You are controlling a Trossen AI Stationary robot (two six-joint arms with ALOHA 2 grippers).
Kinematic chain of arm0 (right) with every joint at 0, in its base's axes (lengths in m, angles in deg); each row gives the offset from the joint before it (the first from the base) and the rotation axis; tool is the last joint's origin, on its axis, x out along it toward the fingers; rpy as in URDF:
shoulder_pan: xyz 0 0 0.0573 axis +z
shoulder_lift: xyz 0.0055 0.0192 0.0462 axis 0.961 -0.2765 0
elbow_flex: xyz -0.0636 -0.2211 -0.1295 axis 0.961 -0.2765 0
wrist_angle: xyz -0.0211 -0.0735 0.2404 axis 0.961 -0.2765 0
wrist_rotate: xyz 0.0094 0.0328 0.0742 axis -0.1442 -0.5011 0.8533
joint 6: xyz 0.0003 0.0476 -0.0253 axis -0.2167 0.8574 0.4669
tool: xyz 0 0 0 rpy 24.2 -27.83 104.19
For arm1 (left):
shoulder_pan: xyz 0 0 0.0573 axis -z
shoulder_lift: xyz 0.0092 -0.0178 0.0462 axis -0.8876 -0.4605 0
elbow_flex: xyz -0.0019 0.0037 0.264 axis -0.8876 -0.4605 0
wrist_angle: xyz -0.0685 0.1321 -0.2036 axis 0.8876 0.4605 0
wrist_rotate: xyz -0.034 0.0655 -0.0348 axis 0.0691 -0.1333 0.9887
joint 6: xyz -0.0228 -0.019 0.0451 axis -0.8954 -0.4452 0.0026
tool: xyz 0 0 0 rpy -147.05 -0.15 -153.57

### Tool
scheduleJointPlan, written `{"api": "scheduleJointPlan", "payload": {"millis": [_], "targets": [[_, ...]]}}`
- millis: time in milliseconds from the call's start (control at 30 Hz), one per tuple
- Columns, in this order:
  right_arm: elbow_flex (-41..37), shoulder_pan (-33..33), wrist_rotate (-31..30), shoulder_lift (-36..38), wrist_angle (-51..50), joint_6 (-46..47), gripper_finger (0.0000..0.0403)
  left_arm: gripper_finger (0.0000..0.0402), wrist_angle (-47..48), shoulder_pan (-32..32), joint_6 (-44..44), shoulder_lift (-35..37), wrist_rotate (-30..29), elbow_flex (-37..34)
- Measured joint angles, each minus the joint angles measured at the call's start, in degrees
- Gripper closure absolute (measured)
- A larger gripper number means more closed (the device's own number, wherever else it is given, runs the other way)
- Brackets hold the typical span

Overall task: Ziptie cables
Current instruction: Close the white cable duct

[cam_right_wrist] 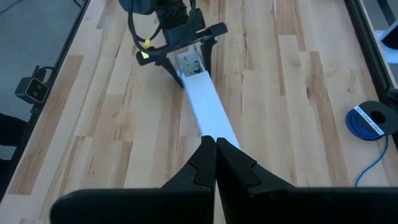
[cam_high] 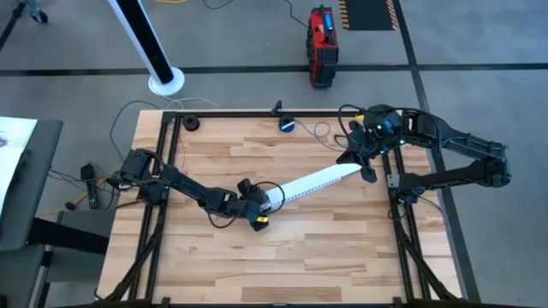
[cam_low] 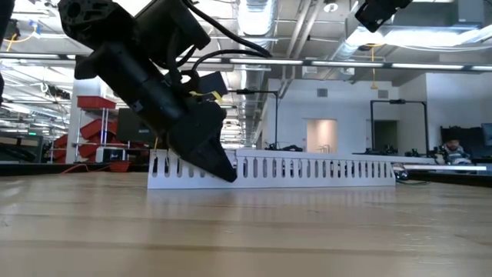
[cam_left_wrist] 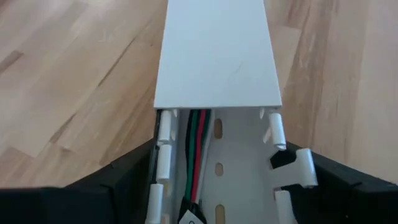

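Where the white slotted duct (cam_high: pixel 312 183) lies slantwise on the bench (cam_high: pixel 214 265), the left arm meets it at one end, and the right arm hovers above the other. Left tool (cam_high: pixel 261 210) sits at the duct's near, uncovered end, fingers (cam_left_wrist: pixel 118 186) spread and straddling the duct's side walls. Cables (cam_left_wrist: pixel 196 134), red, green, black and white, run inside the duct's channel, passing under the flat white cover (cam_left_wrist: pixel 217 53) that closes the remaining length. Right tool (cam_right_wrist: pixel 215 155) is above the duct's far end, fingers pressed together, tips in the air, well above the cover. Blue coiled cord (cam_right_wrist: pixel 372 121) lies on the bench, well apart from the duct.
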Motion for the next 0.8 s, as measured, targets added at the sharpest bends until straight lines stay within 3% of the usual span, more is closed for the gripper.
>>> {"api": "scheduleJointPlan", "payload": {"millis": [267, 567, 800], "targets": [[0.0, 0.0, -0.03, -1.08, 0.47, -0.3, 0.0397, 0.011, 0.49, 1.91, -1.68, -0.02, -4.38, -0.26], [0.0, 0.0, -3.75, -11.64, 2.25, 0.35, 0.0397, 0.011, -0.33, 5.6, -6.39, -1.22, -17.04, -0.26], [0.0, 0.0, -4.5, -19.15, 7.18, -3.21, 0.0397, 0.011, -3.4, 6.54, -5.31, -4.58, -13.49, -0.13]]}}
